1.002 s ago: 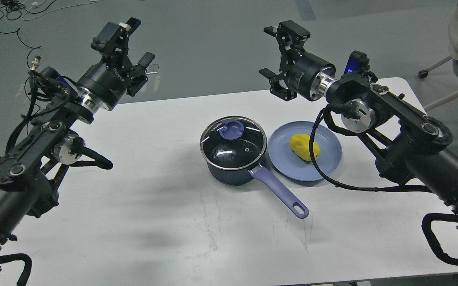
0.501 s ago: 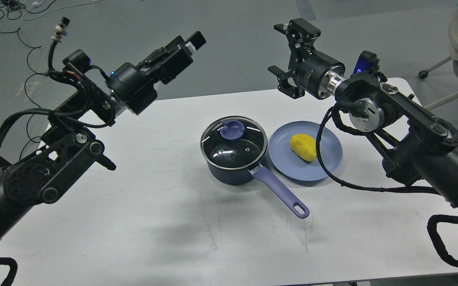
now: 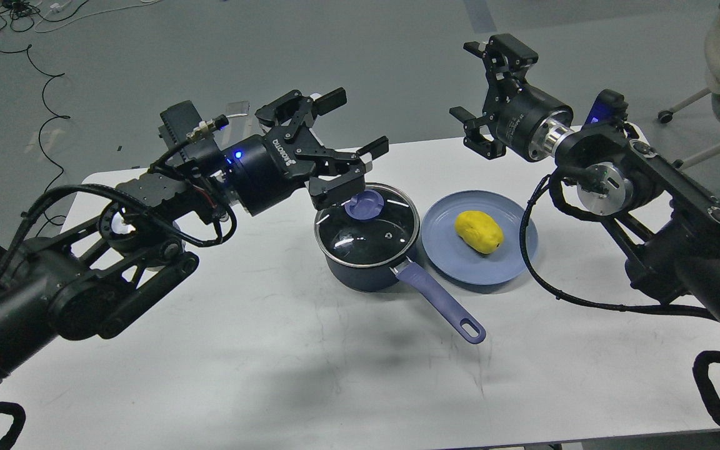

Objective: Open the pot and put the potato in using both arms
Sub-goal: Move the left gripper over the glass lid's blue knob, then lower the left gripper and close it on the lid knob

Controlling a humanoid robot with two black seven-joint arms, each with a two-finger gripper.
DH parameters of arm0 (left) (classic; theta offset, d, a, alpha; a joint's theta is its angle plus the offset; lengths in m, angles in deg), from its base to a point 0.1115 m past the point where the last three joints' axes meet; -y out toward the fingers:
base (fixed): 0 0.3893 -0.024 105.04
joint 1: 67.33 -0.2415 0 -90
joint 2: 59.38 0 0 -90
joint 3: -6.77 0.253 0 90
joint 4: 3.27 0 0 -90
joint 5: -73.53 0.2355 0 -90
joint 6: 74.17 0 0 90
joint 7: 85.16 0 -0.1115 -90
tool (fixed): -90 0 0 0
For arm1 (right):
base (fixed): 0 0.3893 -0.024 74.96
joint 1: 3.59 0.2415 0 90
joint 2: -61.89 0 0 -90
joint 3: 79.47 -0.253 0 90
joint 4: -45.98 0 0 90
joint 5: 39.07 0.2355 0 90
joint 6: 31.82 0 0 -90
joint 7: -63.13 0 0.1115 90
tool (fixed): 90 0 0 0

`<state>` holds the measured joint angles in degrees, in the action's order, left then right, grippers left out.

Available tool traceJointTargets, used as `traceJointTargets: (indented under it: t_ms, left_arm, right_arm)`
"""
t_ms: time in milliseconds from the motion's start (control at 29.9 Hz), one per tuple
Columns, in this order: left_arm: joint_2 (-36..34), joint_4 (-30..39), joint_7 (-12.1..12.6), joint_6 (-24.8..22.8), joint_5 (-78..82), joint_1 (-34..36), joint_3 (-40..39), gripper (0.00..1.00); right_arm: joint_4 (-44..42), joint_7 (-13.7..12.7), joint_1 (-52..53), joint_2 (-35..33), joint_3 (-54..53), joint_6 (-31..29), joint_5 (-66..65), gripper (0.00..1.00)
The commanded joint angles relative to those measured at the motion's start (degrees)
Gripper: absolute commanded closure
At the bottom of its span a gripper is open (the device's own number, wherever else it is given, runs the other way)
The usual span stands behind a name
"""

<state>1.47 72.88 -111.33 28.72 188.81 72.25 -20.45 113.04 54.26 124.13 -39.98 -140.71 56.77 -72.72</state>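
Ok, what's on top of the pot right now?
The glass lid sits on the pot, its purple knob free. The open left gripper is above the knob, not gripping it. The dark, reflective glass hides the pot's inside.

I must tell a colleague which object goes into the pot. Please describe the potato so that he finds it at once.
On the white table, right of the lidded dark pot, lies a round blue plate. The potato is the yellow oval lump on it, the only yellow thing there.
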Motion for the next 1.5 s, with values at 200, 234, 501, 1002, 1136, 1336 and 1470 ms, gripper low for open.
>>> traceJointTargets:
  t_ms: [200,234,501,1002,1136,1336,1470]
  left_arm:
    - [3.92,-0.56,0.25,0.56,0.9,-0.18,0.76,0.02]
    - [4.09,-0.56,0.25,0.56,1.6,-0.18,0.76,0.02]
    - [4.8,-0.56,0.25,0.56,5.13,0.08,0.76,0.02]
    - [4.8,-5.3,-0.02,1.96,8.55,0.17,3.04,0.02]
    - [4.89,-5.66,-0.02,3.02,8.55,0.08,4.63,0.02]
    - [9.37,-15.23,-0.28,5.39,8.38,0.34,4.81,0.02]
    - [12.09,-21.1,-0.89,7.41,7.94,0.52,7.78,0.02]
  right_arm:
    - [0.79,0.0,-2.22,-1.66,-1.08,0.0,0.08,0.0]
    - [0.79,0.0,-2.3,-1.66,-1.43,0.0,0.08,0.0]
    - [0.79,0.0,-2.3,-1.57,-1.7,0.0,0.08,0.0]
    - [0.0,0.0,-4.06,-1.39,-3.98,0.0,-0.01,0.0]
    - [-1.59,0.0,-4.15,-1.66,-4.16,0.0,0.08,0.0]
    - [-4.05,-0.09,-5.29,-1.31,-7.49,0.0,0.43,0.0]
    - [-6.76,-0.09,-5.47,-0.08,-9.42,0.0,0.52,0.0]
